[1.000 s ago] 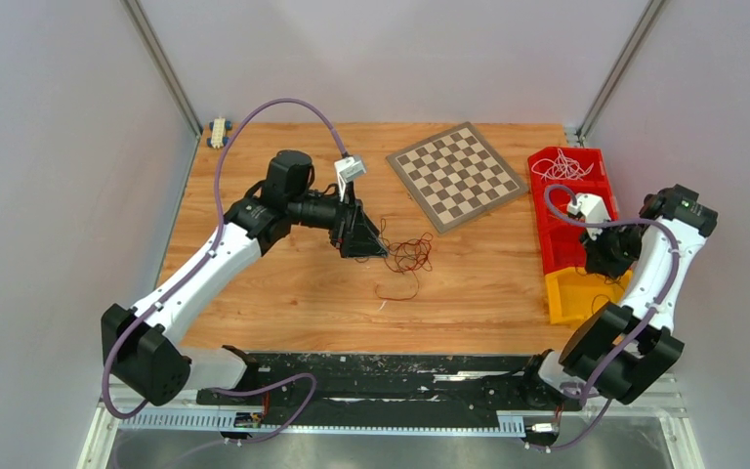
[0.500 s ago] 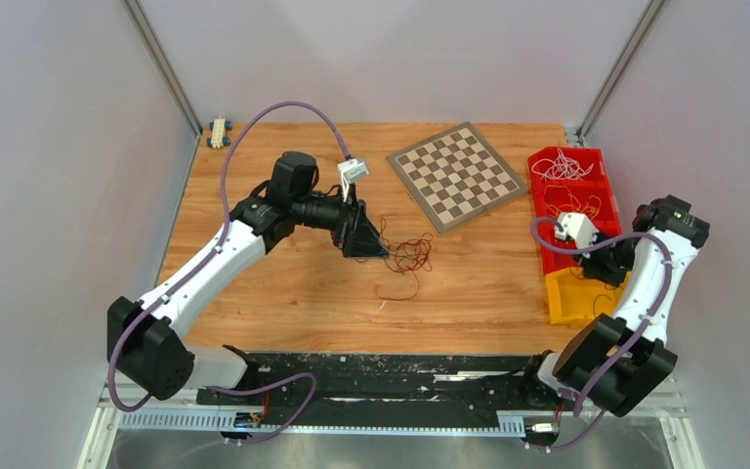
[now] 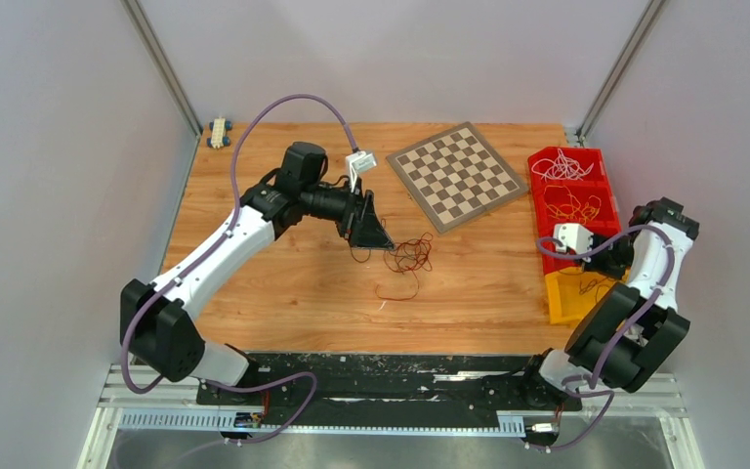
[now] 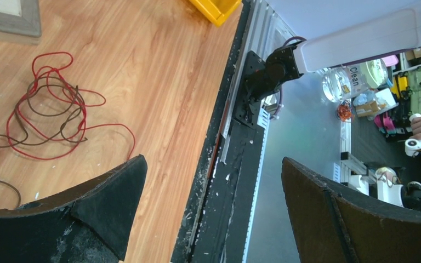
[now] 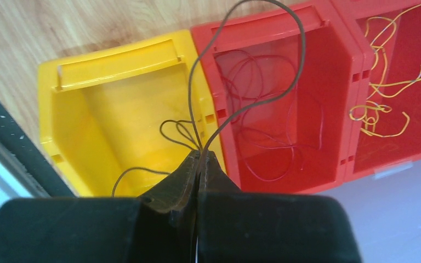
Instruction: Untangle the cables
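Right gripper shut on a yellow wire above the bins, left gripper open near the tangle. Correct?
No: the wire in the right gripper is dark brown, not yellow, as the right wrist view shows. Bins, open left gripper and tangle are as stated.

Wood, plastic and matt black
Smooth, grained wood table (image 3: 283,283); glossy plastic yellow bin (image 5: 120,115) and red bin (image 5: 252,27); matt, scuffed black right gripper (image 5: 199,158); smooth-coated brown wire (image 5: 303,55).
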Robot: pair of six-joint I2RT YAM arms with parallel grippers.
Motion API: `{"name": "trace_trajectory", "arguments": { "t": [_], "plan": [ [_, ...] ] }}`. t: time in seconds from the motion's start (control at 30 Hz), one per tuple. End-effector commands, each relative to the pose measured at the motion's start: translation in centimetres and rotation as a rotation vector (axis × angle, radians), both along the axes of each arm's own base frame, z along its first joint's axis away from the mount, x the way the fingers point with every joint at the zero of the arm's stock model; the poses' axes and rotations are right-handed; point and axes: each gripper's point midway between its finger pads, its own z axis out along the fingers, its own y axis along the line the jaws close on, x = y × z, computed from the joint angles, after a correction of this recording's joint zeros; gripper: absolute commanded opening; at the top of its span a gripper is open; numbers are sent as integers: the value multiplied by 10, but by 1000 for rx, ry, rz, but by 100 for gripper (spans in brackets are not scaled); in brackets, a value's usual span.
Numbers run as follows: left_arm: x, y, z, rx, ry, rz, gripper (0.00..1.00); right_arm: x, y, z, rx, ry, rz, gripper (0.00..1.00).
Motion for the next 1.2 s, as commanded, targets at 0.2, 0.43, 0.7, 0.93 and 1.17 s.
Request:
{"name": "trace_trajectory", "arguments": {
  "t": [0.2, 0.43, 0.7, 0.93, 1.17],
  "plan": [
    [1, 1, 3, 10, -10, -32, 100, 5, -2, -15, -27, -25, 66, 0],
    [1, 2, 1, 17, -11, -34, 100, -39, 3, -34, -88, 84, 56, 8],
    [2, 9, -5, 33, -5, -18, 100, -30, -3, -9, -71, 60, -73, 43],
    [8, 12, -9, 33, 10, -5, 100, -25, 18, 2, 38, 35, -86, 50],
    [12, 13, -11, 32, 19, 0, 100, -8, 77, 10, 195, 35, -97, 67]
  ]
}}
